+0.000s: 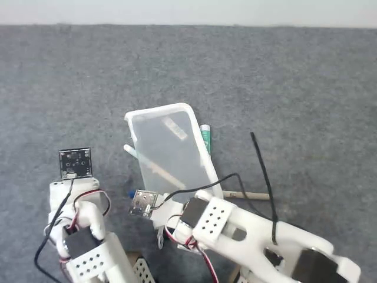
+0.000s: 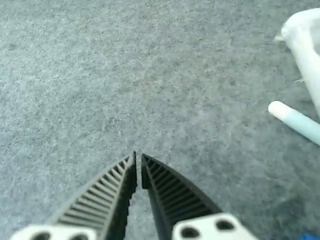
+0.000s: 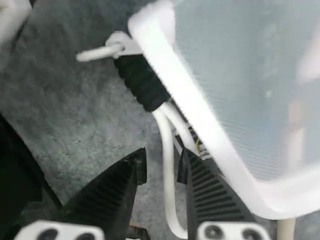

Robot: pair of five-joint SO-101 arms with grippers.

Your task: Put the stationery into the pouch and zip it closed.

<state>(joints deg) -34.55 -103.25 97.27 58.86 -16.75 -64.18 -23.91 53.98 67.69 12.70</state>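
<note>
The left gripper (image 2: 138, 161) sits farther out than the right one, at the left of the grey carpet (image 1: 306, 88). Its fingers are pretty much pressed together with nothing between them. A white and pale blue pen (image 2: 295, 121) lies a bit ahead of it, right beside the pouch (image 1: 171, 147).

The right gripper (image 3: 161, 165) is at the pouch's near end. Its jaws are slightly spread, with a white cord loop (image 3: 167, 200) running between them, not clearly pinched. That cord goes into a black sleeve (image 3: 141, 82), with a white zip tab (image 3: 102, 50) just past it.

The pouch itself lies flat mid-table, see-through mesh with a white border. A thin wooden stick (image 1: 250, 194) lies off its near right corner. Farther along that right edge there's a green-capped item (image 1: 205, 137).
</note>
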